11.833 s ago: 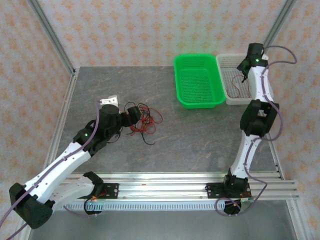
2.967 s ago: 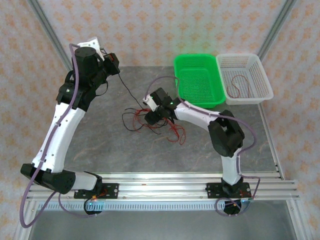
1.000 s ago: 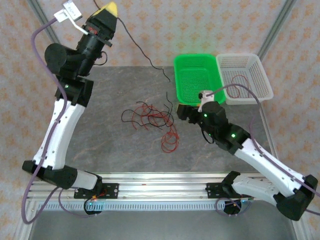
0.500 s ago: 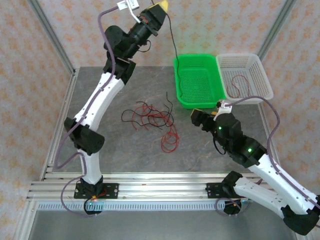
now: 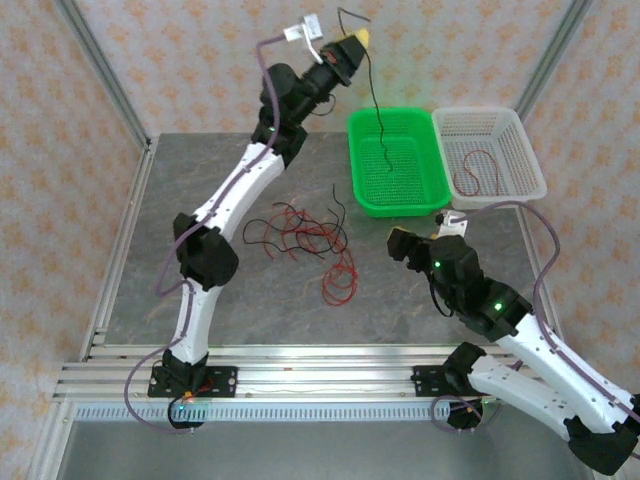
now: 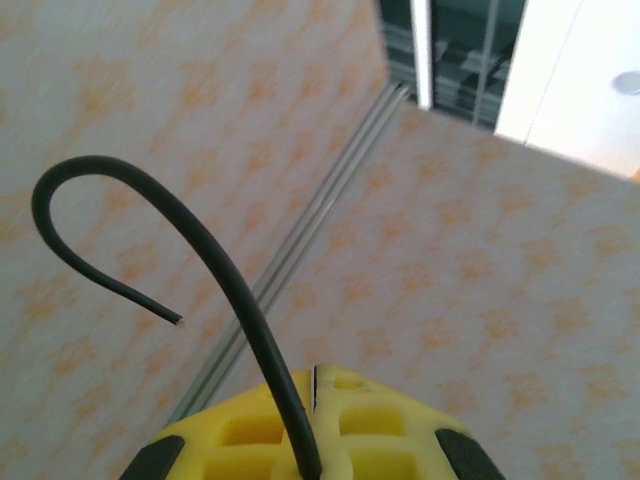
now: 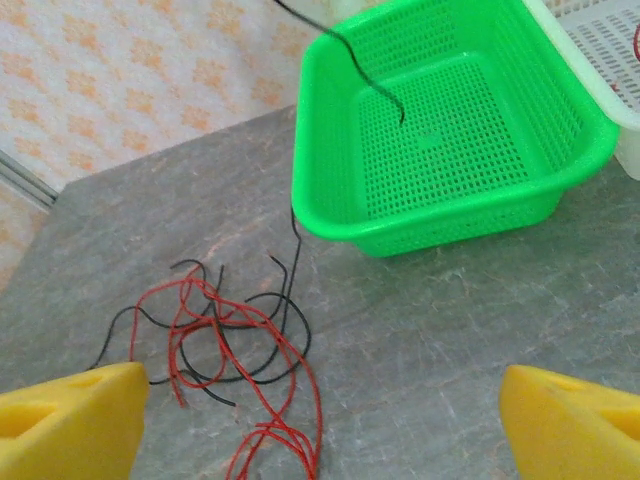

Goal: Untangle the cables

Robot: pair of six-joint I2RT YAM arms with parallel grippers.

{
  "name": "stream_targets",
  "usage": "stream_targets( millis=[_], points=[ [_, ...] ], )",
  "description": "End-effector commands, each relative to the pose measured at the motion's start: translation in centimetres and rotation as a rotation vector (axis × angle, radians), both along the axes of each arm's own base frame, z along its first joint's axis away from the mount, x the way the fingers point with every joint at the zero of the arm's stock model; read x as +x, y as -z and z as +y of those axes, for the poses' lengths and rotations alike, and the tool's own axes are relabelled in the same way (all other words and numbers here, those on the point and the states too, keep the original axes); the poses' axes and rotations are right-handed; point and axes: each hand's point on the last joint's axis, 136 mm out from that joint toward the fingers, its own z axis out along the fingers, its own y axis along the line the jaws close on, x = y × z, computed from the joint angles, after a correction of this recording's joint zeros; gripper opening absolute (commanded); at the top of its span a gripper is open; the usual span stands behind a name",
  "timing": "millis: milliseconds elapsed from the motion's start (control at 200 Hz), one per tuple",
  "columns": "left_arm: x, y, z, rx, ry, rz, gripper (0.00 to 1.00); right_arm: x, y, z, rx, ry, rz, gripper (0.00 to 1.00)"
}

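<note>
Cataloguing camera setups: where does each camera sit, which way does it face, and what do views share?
Top external: above and behind the bases, looking down; both arms show, left end effector raised, dangling a black cable over the green basket, right end effector low, right of the cable tangle.
Left wrist: on the raised left arm, facing the patterned wall; its yellow fingers pinch the black cable.
Right wrist: on the right arm, facing the cable tangle and green basket; yellow fingertips spread at bottom corners.
Shared: all three show the black cable.
</note>
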Motion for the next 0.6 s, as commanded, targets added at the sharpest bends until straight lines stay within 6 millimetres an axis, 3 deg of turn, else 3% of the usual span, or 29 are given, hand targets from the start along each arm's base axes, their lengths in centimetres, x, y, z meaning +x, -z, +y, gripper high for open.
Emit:
stream_targets(
  millis=[0,120,270,445,596],
  points=[
    [4.4,9.8,-4.0,0.132,-0.042,0.146,0.00,-0.1,0.7,-1.1,-0.003,0.054,0.003,0.90],
    [6.7,18.3,-6.6,0.326,-0.119,0.253,0.00,-0.1,1.1,-1.1,0.000,0.057,0.008,0.90],
    [6.5,26.1,-8.5,0.576,-0.204,0.328,0.00,-0.2,1.1,-1.3,-0.004,0.060,0.012,0.90],
    [5.9,31.5,-8.3,0.816,-0.356,0.371,0.00,-0.2,1.0,-1.4,0.002,0.069,0.011,0.90],
    [6.4,33.2,-5.8,0.903,-0.533,0.427,0.00,-0.2,0.8,-1.3,0.014,0.072,0.013,0.90]
  ],
)
